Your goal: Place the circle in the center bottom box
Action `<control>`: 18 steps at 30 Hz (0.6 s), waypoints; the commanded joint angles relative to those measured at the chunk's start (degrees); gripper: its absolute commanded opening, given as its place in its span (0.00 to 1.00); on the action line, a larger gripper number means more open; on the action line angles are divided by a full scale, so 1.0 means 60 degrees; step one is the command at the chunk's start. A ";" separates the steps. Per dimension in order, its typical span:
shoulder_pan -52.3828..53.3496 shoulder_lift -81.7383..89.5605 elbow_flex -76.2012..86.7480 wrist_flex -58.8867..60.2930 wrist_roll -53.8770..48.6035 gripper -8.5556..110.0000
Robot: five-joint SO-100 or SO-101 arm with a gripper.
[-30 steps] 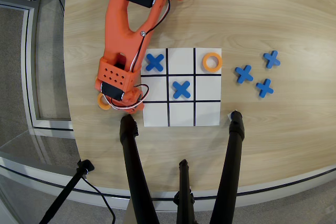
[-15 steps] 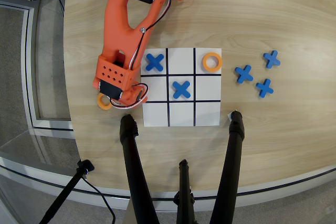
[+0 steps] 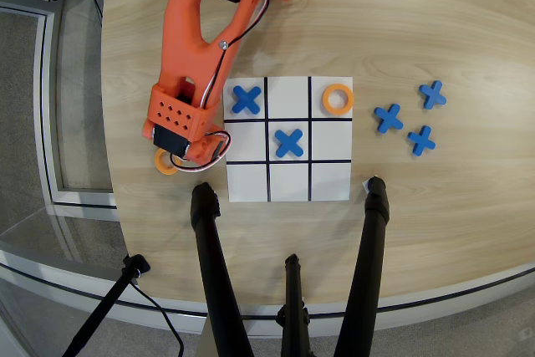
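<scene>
An orange circle [image 3: 165, 162] lies on the wooden table [image 3: 435, 31] just left of the white board [image 3: 330, 181] in the overhead view, near the board's lower left corner; most of it shows, and only its upper right part is hidden under the head of the orange arm [image 3: 194, 48]. The gripper [image 3: 191, 156] sits right over that ring, but the arm's own body covers the fingers (seen from straight above), so whether the claw is spread, pressed together or pinching the ring cannot be told. A second orange circle [image 3: 338, 99] rests flat in the board's upper right cell, well apart from the first. The center bottom box [image 3: 288, 97], the middle cell of the row nearest the arm's base at the top of the view, is bare white; it sits between a blue cross [image 3: 246, 99] in the upper left cell and that second ring. Another blue cross [image 3: 288, 142] lies in the board's central cell; the three cells of the lowest row in the view hold nothing. Three more blue crosses [image 3: 389, 117] [image 3: 432, 94] [image 3: 421, 140] lie on the table right of the board, close together but not touching. Black tripod legs [image 3: 213, 257] rise from the lower edge of the view, two of them ending near the board's lower corners.
</scene>
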 commanded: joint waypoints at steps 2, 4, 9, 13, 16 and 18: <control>0.0190 0.0103 0.0015 0.0103 -0.0132 0.18; 0.0205 0.0117 0.0088 0.0103 -0.0176 0.17; 0.0278 0.0132 0.0146 0.0234 -0.0249 0.12; 0.0322 0.0132 0.0176 0.0264 -0.0322 0.09; 0.0322 0.0132 0.0220 0.0264 -0.0337 0.07; 0.0322 0.0146 0.0278 0.0264 -0.0352 0.07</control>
